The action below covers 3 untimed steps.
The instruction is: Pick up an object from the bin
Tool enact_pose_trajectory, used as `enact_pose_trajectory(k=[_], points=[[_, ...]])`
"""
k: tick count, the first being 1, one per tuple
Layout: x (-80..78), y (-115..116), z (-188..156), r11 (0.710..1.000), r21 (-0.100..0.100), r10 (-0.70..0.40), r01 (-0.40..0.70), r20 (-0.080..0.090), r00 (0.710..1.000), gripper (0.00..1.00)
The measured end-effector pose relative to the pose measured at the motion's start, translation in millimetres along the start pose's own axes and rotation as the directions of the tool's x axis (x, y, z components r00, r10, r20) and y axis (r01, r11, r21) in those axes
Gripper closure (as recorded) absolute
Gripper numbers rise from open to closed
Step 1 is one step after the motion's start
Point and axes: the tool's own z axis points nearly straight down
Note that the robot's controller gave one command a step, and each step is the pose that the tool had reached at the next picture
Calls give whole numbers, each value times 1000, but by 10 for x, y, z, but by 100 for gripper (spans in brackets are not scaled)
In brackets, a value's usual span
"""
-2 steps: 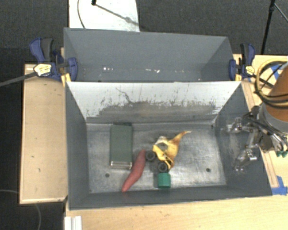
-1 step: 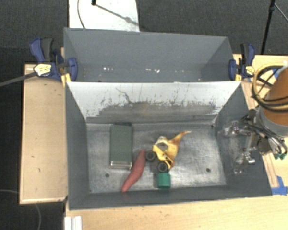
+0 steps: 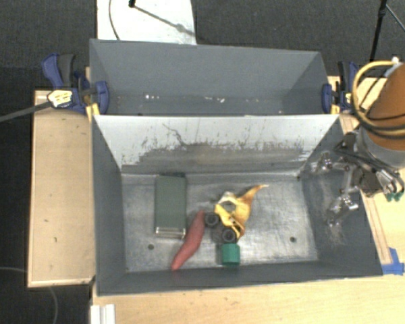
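Gripper (image 3: 340, 204) by right wall of grey metal bin (image 3: 209, 133), width cannot be told; pick pending, long red pepper-shaped toy (image 3: 189, 243) well apart.

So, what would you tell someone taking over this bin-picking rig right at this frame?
Hand: over the right slope of the grey metal bin, apart from every thing; open or shut cannot be told.
Things, all on the floor: dull green flat rectangular block left of centre; red tapered pepper-shaped piece beside it; yellow toy with black wheels in the middle; small green cylinder at the front.
Done: nothing picked.
Left: move over one thing, grasp, lift.
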Motion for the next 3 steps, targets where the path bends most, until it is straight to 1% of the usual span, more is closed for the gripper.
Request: enact_pose_trajectory(k=[1,2,3], points=[[-229,456,962,949,3,-316,316,5,949,100],[-230,455,962,949,4,-317,317,5,948,100],[-500,487,926,961,4,-278,278,5,961,100]])
